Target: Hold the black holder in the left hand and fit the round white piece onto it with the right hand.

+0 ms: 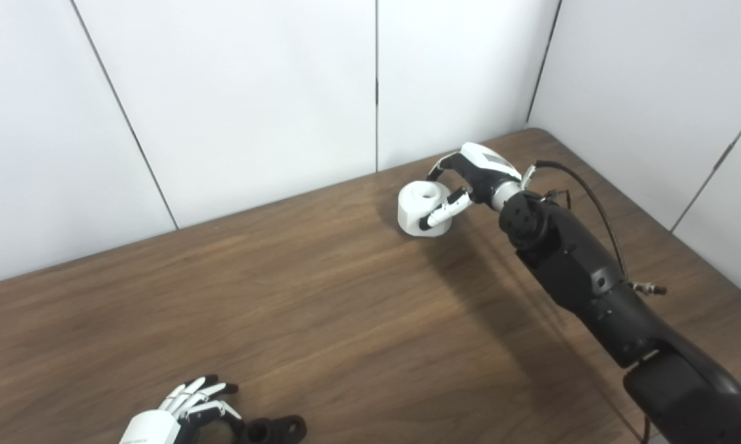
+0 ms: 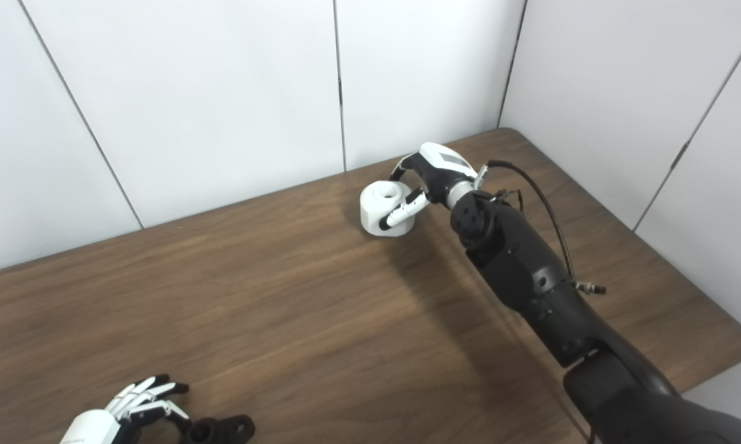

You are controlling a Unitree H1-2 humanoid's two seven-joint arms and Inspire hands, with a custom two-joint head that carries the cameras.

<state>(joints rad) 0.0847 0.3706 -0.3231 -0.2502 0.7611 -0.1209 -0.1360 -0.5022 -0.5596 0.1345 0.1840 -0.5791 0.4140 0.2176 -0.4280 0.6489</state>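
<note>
Brown wood-grain covers the table (image 1: pixel 296 308) you are working on, with plain white wall panels (image 1: pixel 241 92) behind it and to the right. Your right hand (image 1: pixel 469 182) is stretched out to the far side of the table, where its fingers (image 1: pixel 444 211) and thumb are wrapped around the round white piece (image 1: pixel 421 208); one finger lies across the near face of the piece and another curls over its far top edge, but you are still closing your grasp on it. The piece is a short, thick cylinder with a hole in its top, and it sits on or just above the tabletop near the back wall; you cannot tell from these views whether it is lifted clear. Your left hand (image 1: pixel 182 410) is at the bottom edge of both views, low over the near side of the table, its fingers bunched and curved toward the black holder (image 1: pixel 276 430). The holder lies on the table just beside those fingertips, at your left hand's right, partly cut off by the lower edge. Whether your left hand is actually gripping it or only touching it cannot be told. The holder and the white piece are well apart, at opposite ends of the table.
</note>
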